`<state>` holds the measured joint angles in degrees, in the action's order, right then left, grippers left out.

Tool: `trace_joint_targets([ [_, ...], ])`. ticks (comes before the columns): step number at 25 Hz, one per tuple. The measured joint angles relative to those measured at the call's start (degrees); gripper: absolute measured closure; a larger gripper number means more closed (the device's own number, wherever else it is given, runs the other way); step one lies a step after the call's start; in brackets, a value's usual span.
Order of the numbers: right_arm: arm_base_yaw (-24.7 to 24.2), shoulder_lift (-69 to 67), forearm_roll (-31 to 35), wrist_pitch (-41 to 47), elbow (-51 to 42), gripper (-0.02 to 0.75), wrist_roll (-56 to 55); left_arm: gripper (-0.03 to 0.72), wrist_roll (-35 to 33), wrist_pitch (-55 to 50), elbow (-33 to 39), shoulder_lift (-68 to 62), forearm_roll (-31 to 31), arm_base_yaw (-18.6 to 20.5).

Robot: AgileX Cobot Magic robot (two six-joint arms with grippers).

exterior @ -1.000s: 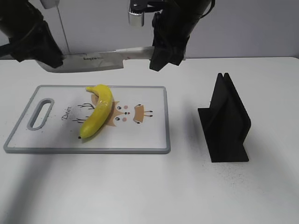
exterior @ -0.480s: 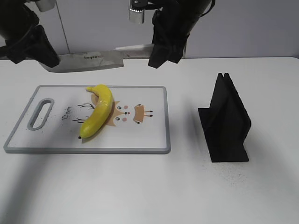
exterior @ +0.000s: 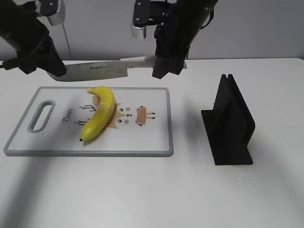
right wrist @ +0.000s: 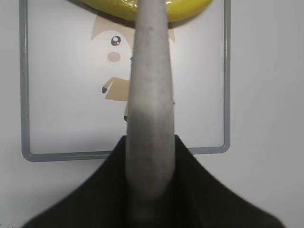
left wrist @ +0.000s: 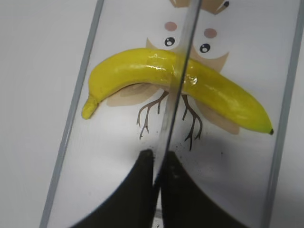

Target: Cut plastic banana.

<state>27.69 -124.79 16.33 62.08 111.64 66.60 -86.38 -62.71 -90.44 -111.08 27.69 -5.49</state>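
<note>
The plastic banana (exterior: pixel 99 114) lies on the cutting board (exterior: pixel 152 142), a white board with a grey rim, a handle slot at its left end and a cartoon deer print, which rests flat on the white bench (exterior: pixel 142 190). The banana sits at about the board's middle, curved, its stem toward the far edge and its dark tip toward the near edge. Above the board's far edge a kitchen knife (exterior: pixel 97 71) hangs level in the air, clear of the banana, carried by both arms. The right claw (exterior: pixel 167 64) is clamped around the knife's pale handle, which the right wrist view shows running out between the dark fingers above the banana and the board. The left claw (exterior: pixel 47 64) pinches the tip end of the blade; in the left wrist view the blade's thin edge passes between the two closed fingers (left wrist: pixel 137 194) and crosses the banana's middle. To the right, well apart from the board, a black knife stand (exterior: pixel 230 126) sits upright on the bench.
</note>
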Motion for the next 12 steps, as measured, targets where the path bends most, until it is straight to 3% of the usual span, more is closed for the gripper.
trace_joint_targets([
  [12, -0.32, -11.17, -1.60, -0.63, 0.02, 0.555, -2.94, 0.666, -0.14, 6.68, 1.23, -9.05, -2.70, -2.60],
])
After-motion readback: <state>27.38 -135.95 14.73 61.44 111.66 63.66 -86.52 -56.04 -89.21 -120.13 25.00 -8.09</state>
